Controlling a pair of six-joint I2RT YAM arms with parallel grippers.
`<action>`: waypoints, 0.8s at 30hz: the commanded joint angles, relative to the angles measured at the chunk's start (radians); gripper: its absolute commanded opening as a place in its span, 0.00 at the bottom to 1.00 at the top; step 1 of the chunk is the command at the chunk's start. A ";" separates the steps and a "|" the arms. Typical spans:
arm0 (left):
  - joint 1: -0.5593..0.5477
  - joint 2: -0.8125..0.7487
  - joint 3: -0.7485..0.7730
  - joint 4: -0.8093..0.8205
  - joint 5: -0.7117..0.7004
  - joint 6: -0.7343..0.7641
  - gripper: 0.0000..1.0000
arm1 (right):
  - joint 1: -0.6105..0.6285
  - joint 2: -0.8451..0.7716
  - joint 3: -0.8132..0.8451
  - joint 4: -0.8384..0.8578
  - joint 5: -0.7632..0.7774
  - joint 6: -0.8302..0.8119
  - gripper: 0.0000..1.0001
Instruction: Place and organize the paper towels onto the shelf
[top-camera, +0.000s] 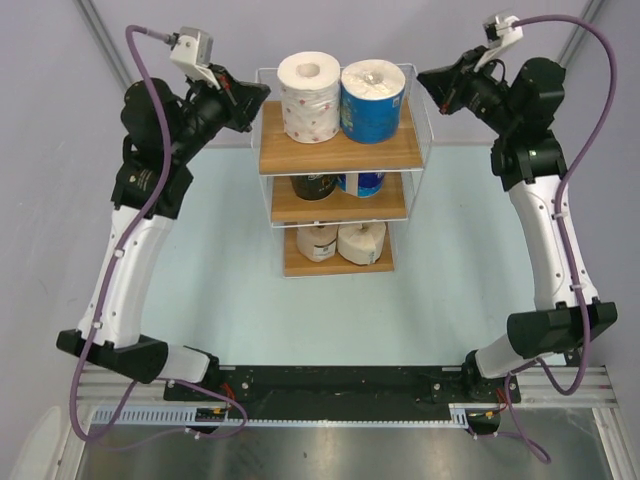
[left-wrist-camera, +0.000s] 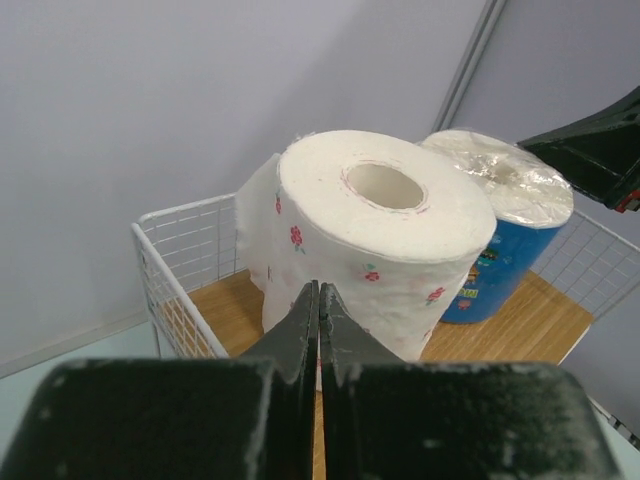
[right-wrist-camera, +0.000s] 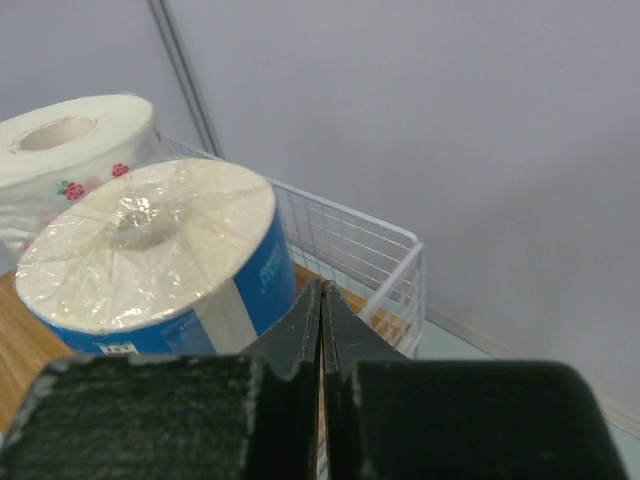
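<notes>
You have all six rolls on the shelf (top-camera: 400, 152), top centre of the overhead view: speckled roll (top-camera: 308, 95) and blue roll (top-camera: 372, 100) on top, two pairs on the boards below. The left gripper (top-camera: 258, 98) and right gripper (top-camera: 425, 80) flank the top tier, both pressed together and empty.

six paper towels (top-camera: 308, 95), paired across shelf (top-camera: 392, 153) tiers

middle-tier dark roll (top-camera: 314, 186) and blue roll (top-camera: 362, 183) mostly hidden under top board (top-camera: 340, 155), labels unreadable
</notes>
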 joint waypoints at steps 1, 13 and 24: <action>-0.006 -0.101 -0.001 0.066 -0.053 0.002 0.00 | -0.065 -0.128 -0.096 0.242 0.085 0.131 0.00; -0.004 -0.392 -0.325 0.021 -0.332 -0.018 0.29 | -0.179 -0.421 -0.448 0.168 0.417 0.272 0.27; -0.004 -0.653 -0.793 -0.092 -0.497 -0.174 1.00 | -0.182 -0.594 -0.763 -0.086 0.557 0.357 1.00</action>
